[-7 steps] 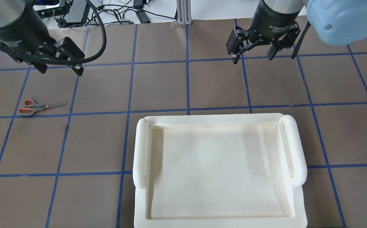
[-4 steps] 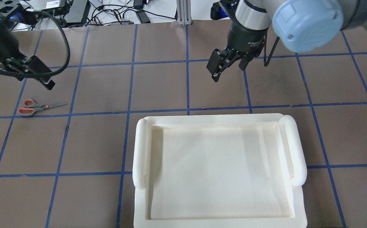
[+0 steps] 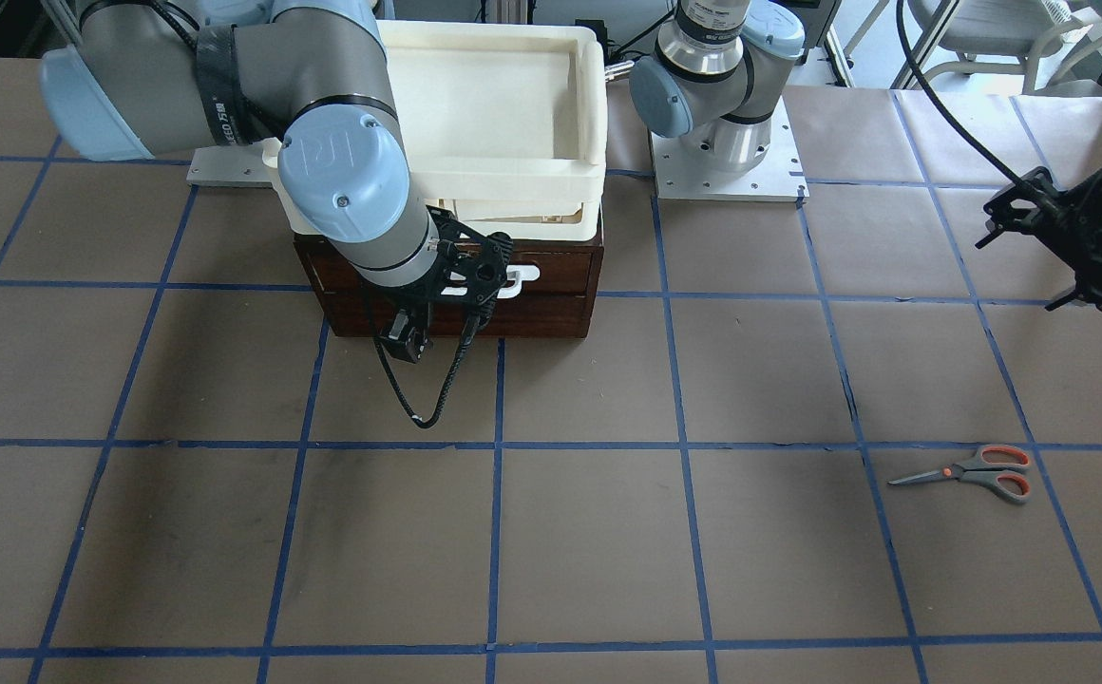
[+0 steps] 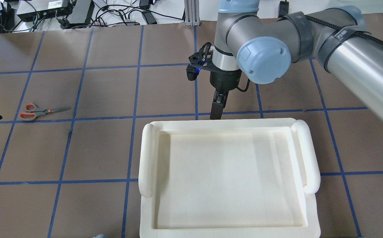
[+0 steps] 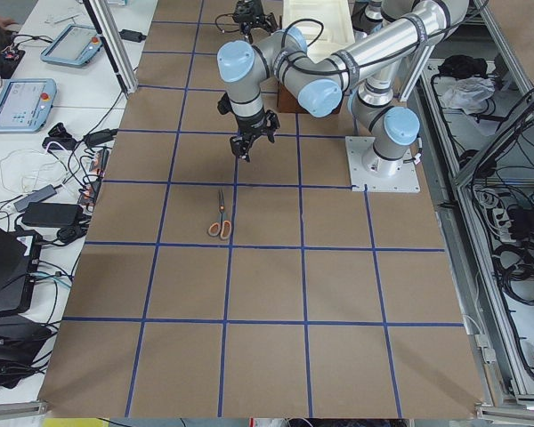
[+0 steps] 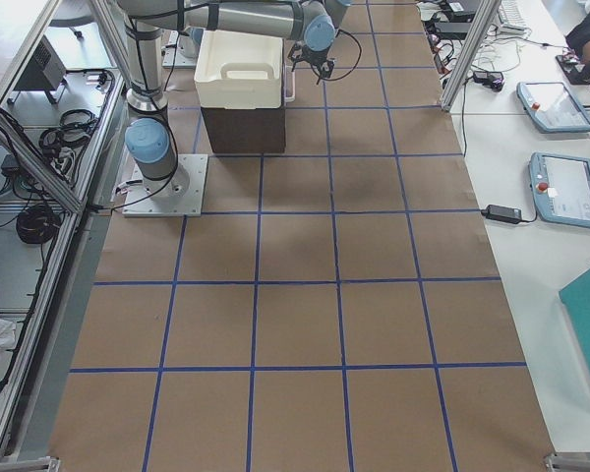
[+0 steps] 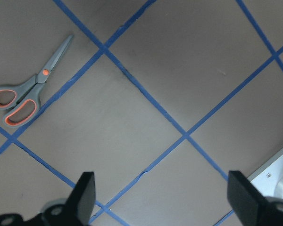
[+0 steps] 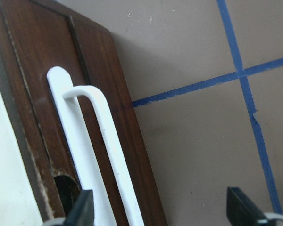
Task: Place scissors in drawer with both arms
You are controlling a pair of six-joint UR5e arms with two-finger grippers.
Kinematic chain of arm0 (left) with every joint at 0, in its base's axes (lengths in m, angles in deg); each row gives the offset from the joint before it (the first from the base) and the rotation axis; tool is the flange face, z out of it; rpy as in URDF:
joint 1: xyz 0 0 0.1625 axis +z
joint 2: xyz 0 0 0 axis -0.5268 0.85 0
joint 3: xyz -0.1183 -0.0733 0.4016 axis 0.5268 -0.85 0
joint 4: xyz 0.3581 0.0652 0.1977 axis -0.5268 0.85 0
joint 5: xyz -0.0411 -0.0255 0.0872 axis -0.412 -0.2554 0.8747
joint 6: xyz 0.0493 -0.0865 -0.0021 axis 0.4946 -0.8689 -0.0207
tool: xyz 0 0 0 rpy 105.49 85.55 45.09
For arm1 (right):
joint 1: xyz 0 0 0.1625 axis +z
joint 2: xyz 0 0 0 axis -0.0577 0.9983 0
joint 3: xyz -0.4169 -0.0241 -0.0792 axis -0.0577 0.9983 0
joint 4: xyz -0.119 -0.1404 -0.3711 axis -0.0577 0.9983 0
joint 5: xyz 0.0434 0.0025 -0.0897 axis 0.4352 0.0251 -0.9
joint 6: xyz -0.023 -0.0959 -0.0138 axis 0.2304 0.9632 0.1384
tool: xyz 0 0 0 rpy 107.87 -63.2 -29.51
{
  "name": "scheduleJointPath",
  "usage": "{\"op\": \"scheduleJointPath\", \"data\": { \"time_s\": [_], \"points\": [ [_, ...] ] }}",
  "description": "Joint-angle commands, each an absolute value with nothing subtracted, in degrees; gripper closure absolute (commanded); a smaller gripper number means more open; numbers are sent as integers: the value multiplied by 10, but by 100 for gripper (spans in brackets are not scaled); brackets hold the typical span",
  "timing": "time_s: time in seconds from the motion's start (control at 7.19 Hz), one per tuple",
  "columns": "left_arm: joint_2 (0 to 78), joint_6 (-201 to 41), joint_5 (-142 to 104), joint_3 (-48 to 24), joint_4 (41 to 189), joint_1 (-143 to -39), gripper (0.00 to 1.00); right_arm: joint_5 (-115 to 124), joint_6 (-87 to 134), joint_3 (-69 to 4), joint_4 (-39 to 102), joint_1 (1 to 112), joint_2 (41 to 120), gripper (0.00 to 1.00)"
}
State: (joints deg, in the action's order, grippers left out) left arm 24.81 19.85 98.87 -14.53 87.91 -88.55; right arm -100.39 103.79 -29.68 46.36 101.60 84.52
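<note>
Scissors [image 3: 967, 472], blades closed, lie flat on the table [image 3: 589, 532] well apart from the drawer [image 3: 551, 271], off to the robot's left of it, tips pointing back toward the drawer's side. The drawer is shut in its dark wood cabinet [image 3: 541, 318], under a foam tray [image 3: 591, 114] resting on top. Right gripper [image 3: 407, 340] hangs just in front of the drawer, fingers pointing down and spread wide; its wrist view shows the white handle [image 8: 92, 155] near one finger [image 8: 84, 209], with no contact visible. Left gripper [image 7: 162, 200] hovers over bare table far to the robot's left of the drawer, fingers likewise spread and holding nothing; the scissors sit near it but outside the gap between its fingers [image 7: 86, 190]
</note>
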Motion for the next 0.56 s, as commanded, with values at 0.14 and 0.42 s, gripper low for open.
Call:
{"op": "scheduleJointPath", "data": {
  "time_s": [0.14, 0.42],
  "points": [
    [343, 423, 1004, -146, 809, -858, 0, -1041, 1142, -300, 474, 1019, 830, 0],
    [397, 451, 997, -146, 751, -857, 0, -1041, 1137, -300, 472, 1035, 820, 0]
  ]
}}
